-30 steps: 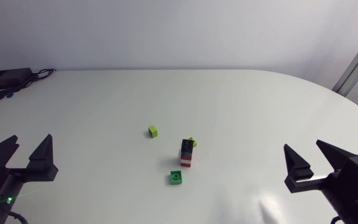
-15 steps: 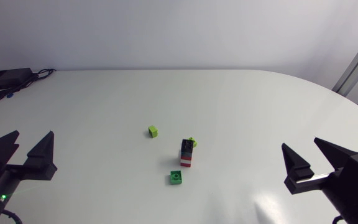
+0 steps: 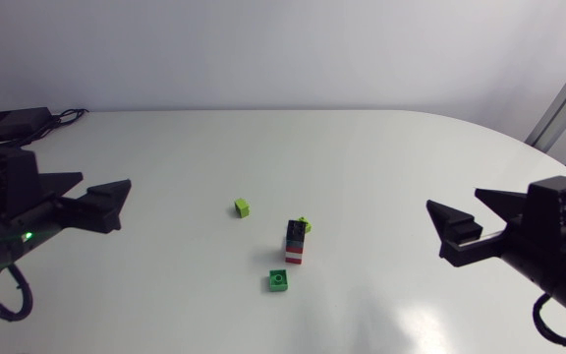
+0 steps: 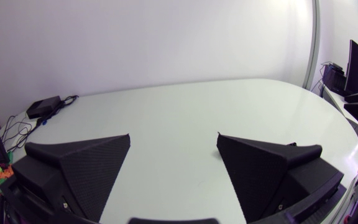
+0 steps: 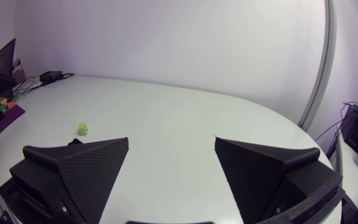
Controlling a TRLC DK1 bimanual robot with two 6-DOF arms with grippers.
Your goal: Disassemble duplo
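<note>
So the duplo stack (image 3: pixel 296 244) sits just right of the middle of the frame in the head view. It's a chunky little column with a black brick on top, a red one under it and a white band through the red, all glossy hard plastic. A small lime piece (image 3: pixel 305 225) pokes out right behind its top, touching it as far as I can tell. Loose bits around it: a boxy lime brick (image 3: pixel 242 207) up and to the left, well apart, and a darker green brick (image 3: pixel 279 281) just below the stack with a round stud facing up. The table (image 3: pixel 381 157) is smooth white with a rounded edge. The left gripper (image 4: pixel 173 135) is over at the left edge and the right gripper (image 5: pixel 171 139) at the right edge, both far from the bricks. Each one has its matte black, finely textured wedge fingers spread wide with nothing between them.
</note>
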